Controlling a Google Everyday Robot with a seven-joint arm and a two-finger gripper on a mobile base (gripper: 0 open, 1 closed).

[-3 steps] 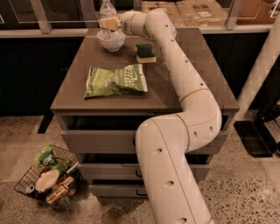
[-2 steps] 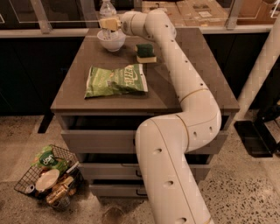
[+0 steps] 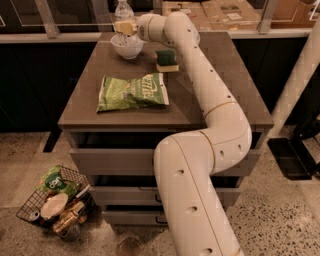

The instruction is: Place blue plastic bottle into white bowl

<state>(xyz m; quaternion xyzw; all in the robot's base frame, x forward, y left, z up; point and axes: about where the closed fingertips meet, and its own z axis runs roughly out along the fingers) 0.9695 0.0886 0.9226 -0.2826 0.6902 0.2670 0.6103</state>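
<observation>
Currently gripper (image 3: pixel 125 27) hovering at far-left corner of tabletop (image 3: pixel 85 102), open at blue plastic bottle (image 3: pixel 123 11) upright, directly over white bowl (image 3: pixel 127 48) — green sponge (image 3: pixel 166 60) lying near bowl, toward right edge — chip bag (image 3: pixel 132 91) lying mid-table.

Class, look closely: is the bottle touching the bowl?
Cannot tell. In the camera view the gripper, at the bottle just above the bowl, hides the bottle's base.
</observation>
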